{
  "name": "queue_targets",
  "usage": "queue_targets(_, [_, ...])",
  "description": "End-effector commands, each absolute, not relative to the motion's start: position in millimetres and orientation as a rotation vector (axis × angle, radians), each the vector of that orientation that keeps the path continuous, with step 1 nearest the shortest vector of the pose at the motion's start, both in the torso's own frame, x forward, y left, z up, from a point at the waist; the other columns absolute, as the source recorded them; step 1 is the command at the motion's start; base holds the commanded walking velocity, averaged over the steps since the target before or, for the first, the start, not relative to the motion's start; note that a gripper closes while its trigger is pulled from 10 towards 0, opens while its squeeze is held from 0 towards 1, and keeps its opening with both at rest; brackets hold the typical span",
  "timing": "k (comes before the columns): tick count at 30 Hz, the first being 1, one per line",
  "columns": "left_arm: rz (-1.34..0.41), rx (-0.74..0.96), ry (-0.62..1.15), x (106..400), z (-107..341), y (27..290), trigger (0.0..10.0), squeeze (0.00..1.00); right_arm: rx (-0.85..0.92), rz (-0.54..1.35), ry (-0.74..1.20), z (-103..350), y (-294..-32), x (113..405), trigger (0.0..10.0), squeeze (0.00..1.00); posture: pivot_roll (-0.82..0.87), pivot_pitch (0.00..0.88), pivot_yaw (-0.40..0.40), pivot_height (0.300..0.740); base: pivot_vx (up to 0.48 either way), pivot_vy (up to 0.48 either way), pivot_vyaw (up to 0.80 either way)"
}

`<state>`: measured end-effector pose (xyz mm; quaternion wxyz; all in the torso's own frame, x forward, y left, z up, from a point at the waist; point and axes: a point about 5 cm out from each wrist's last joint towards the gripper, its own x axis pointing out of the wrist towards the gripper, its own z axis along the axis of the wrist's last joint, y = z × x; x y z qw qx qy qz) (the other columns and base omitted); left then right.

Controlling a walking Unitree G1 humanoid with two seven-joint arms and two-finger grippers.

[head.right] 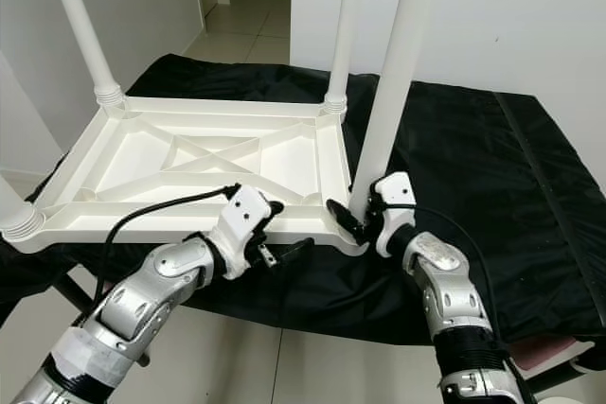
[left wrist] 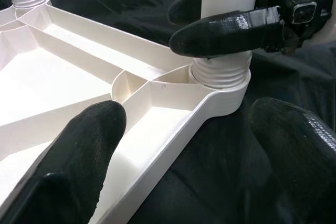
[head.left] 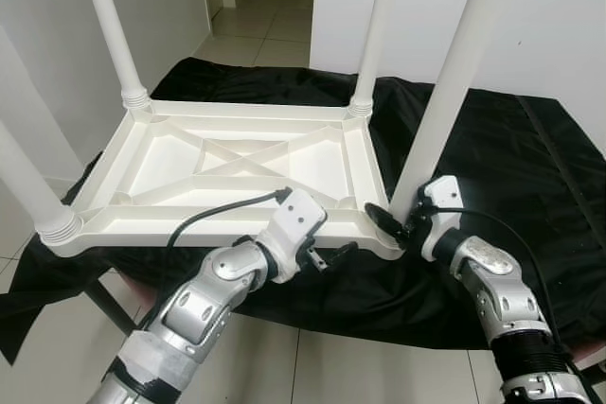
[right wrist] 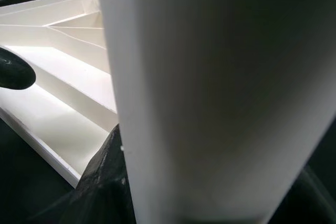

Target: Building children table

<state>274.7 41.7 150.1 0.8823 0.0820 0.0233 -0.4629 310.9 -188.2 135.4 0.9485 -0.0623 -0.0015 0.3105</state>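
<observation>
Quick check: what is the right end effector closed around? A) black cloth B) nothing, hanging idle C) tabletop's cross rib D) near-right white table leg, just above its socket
D: the right end effector clamps its black fingers round the white plastic table leg just above its threaded socket in the corner of the upturned white plastic tabletop.

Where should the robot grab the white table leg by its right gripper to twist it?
Low on the leg, just above its threaded collar, pinching from both sides, as the right gripper does: the shaft is round, smooth and upright.
</observation>
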Motion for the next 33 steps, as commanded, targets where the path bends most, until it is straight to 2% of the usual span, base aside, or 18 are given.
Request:
queue_targets(1, [-1.053, 0.184, 0.062, 272, 147, 40, 10.0, 0.00, -0.097, 0.626, 0.042, 122, -187, 307, 0.3, 0.00, -0.04, 0.000, -0.006, 0.740, 0.000, 0.000, 0.00])
queue_targets(3, [-1.053, 0.184, 0.062, 272, 147, 40, 10.0, 0.00, -0.097, 0.626, 0.042, 122, -187, 307, 0.3, 0.00, -0.04, 0.000, -0.006, 0.740, 0.000, 0.000, 0.00])
queue_targets(4, [-1.055, 0.186, 0.062, 272, 147, 40, 10.0, 0.00, -0.086, 0.612, 0.041, 121, -188, 307, 10.0, 0.00, -0.04, 0.000, -0.006, 0.740, 0.000, 0.000, 0.00])
queue_targets(8, [-1.059, 0.193, 0.063, 273, 146, 42, 10.0, 0.00, -0.073, 0.556, 0.044, 118, -186, 306, 10.0, 0.00, -0.05, 0.000, 0.000, 0.740, 0.000, 0.000, 0.00])
queue_targets(14, [-1.044, 0.206, 0.051, 279, 147, 43, 10.0, 0.00, -0.011, 0.313, 0.072, 112, -184, 306, 10.0, 0.00, -0.05, 0.000, -0.015, 0.740, 0.000, 0.000, 0.00])
queue_targets(16, [-1.044, 0.206, 0.051, 279, 147, 43, 10.0, 0.00, -0.011, 0.313, 0.072, 112, -184, 306, 10.0, 0.00, -0.05, 0.000, -0.015, 0.740, 0.000, 0.000, 0.00])
queue_targets(18, [-1.026, 0.201, 0.043, 281, 148, 44, 10.0, 0.00, 0.062, 0.137, 0.076, 112, -183, 306, 10.0, 0.00, -0.05, 0.000, -0.015, 0.740, 0.000, 0.000, 0.00])
queue_targets(26, [-1.006, 0.191, 0.049, 280, 146, 47, 10.0, 0.00, 0.087, -0.141, 0.041, 117, -169, 298, 10.0, 0.00, -0.03, 0.000, -0.049, 0.740, 0.000, 0.000, 0.00])
queue_targets(28, [-1.006, 0.191, 0.049, 280, 146, 47, 10.0, 0.00, 0.087, -0.141, 0.041, 117, -169, 298, 10.0, 0.00, -0.03, 0.000, -0.049, 0.740, 0.000, 0.000, 0.00])
queue_targets(29, [-1.003, 0.188, 0.053, 278, 144, 48, 10.0, 0.00, 0.105, -0.201, 0.037, 119, -163, 298, 10.0, 0.00, -0.04, 0.000, -0.050, 0.740, 0.000, 0.000, 0.00])
queue_targets(31, [-0.999, 0.185, 0.058, 277, 141, 48, 10.0, 0.00, 0.131, -0.194, 0.024, 122, -148, 299, 10.0, 0.00, -0.05, 0.000, -0.053, 0.740, 0.000, 0.000, 0.00])
queue_targets(33, [-0.998, 0.183, 0.059, 277, 141, 48, 10.0, 0.00, 0.134, -0.180, 0.023, 123, -145, 299, 10.0, 0.00, -0.05, 0.000, -0.053, 0.740, 0.000, 0.000, 0.00])
